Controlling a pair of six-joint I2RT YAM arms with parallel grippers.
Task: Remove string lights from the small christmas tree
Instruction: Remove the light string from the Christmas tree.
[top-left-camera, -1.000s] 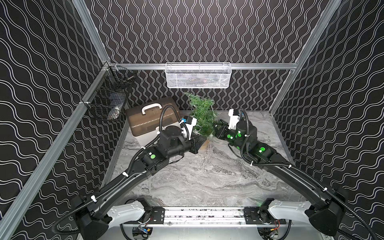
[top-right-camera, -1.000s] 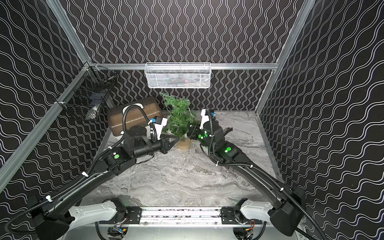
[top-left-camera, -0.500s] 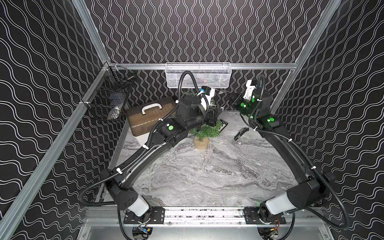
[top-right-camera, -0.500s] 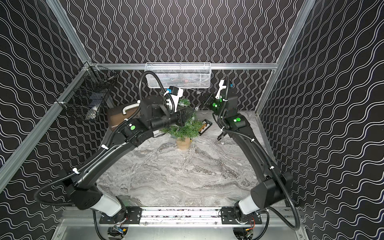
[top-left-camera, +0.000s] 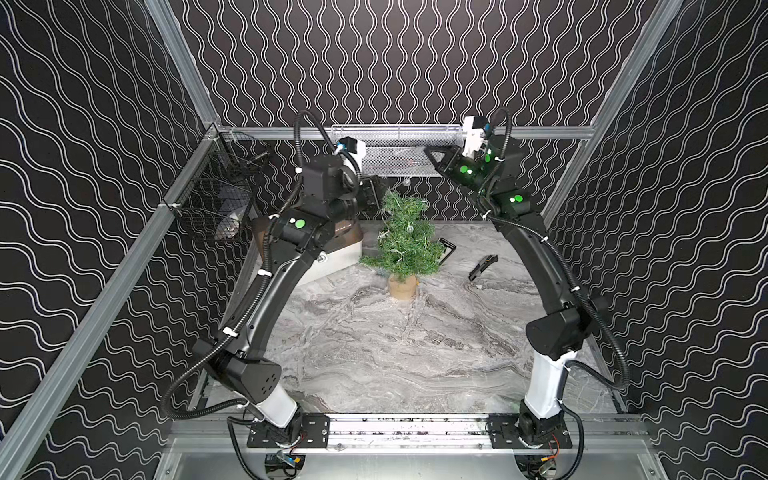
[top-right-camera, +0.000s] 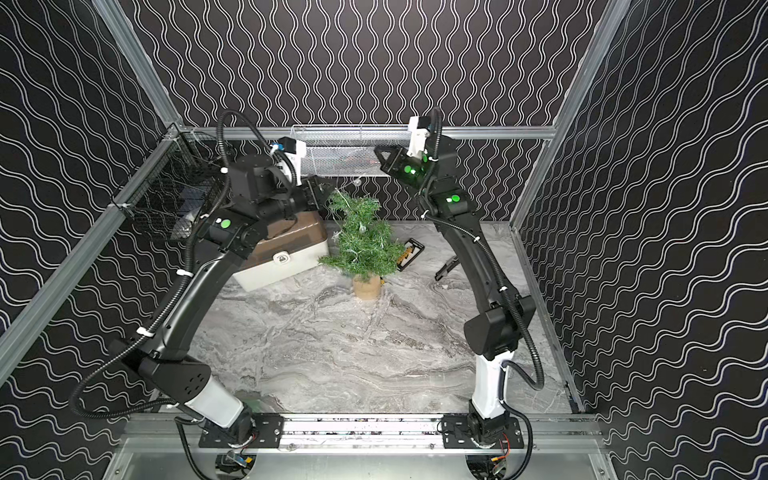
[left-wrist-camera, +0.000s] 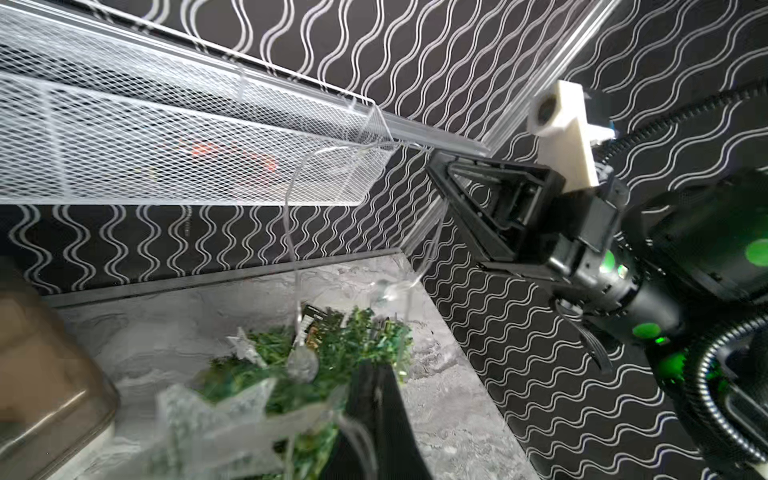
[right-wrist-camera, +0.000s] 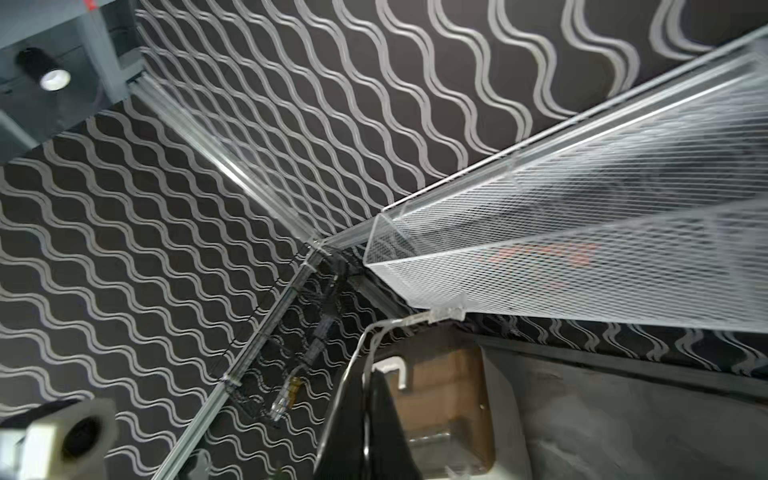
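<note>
The small christmas tree (top-left-camera: 405, 249) (top-right-camera: 365, 249) stands upright on the marble table on its tan burlap base, green and bushy. The string lights (top-left-camera: 407, 180) (top-right-camera: 356, 180), a thin pale wire with clear bulbs, still drape over the tree and rise from its top. My left gripper (top-left-camera: 380, 191) (left-wrist-camera: 376, 368) sits beside the treetop, shut, with the wire (left-wrist-camera: 291, 216) caught at its tips. My right gripper (top-left-camera: 428, 149) (right-wrist-camera: 368, 372) is raised high in front of the white mesh basket (top-left-camera: 399, 151). It is shut on the wire (right-wrist-camera: 361, 345).
A black wire basket (top-left-camera: 216, 199) hangs on the left wall. A brown-lidded white box (top-right-camera: 286, 253) lies left of the tree, under my left arm. Two small black objects (top-left-camera: 444, 249) (top-left-camera: 483, 266) lie on the table right of the tree.
Both arms have risen from low beside the tree. The right gripper went up and back to the white basket, drawing the wire upward. The left gripper has moved up to the treetop.
</note>
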